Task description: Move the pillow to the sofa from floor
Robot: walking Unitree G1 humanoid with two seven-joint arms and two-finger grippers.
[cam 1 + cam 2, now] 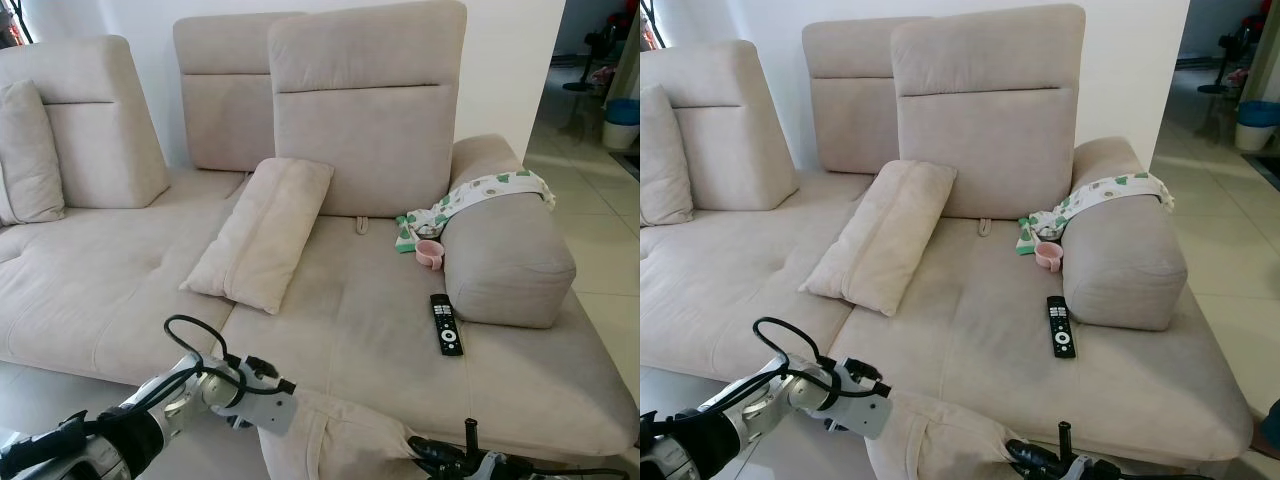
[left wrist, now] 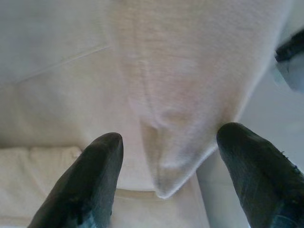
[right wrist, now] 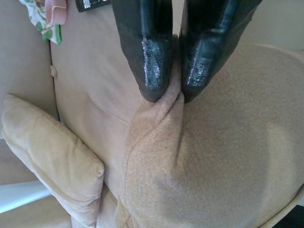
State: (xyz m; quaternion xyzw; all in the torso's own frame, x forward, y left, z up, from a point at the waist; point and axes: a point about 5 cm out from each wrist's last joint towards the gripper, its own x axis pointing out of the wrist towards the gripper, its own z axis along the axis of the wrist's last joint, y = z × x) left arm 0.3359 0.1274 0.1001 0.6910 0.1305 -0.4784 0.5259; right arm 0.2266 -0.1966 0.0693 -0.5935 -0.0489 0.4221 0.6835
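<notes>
1. the pillow, beige like everything else here, hangs at the front edge of the sofa, low in the head views, its top corner level with the seat's front lip.
2. right hand: in its wrist view the two black fingers are pressed together on a pinched fold of the pillow's fabric, clamped tight, with the cloth bunched up between the tips.
3. in the left eye view that right arm comes in at the bottom edge, just right of the pillow, dark and partly cut off.
4. left hand: fingers wide apart, one on each side of a pillow corner that points down between them; whether either finger touches the cloth, i cannot tell.
5. the left arm reaches in from the lower left, silver with a looping black cable, its end right against the pillow's left side.
6. on the seat a second cushion leans tilted against the backrest, near the seam between the two seat sections.
7. a third cushion stands upright at the far left against the back.
8. a black remote lies flat on the seat just in front of the round armrest bolster.
9. a small pink cup sits beside the bolster, touching a white cloth with green print that drapes over the bolster top.
10. pale floor tiles run off to the right.
</notes>
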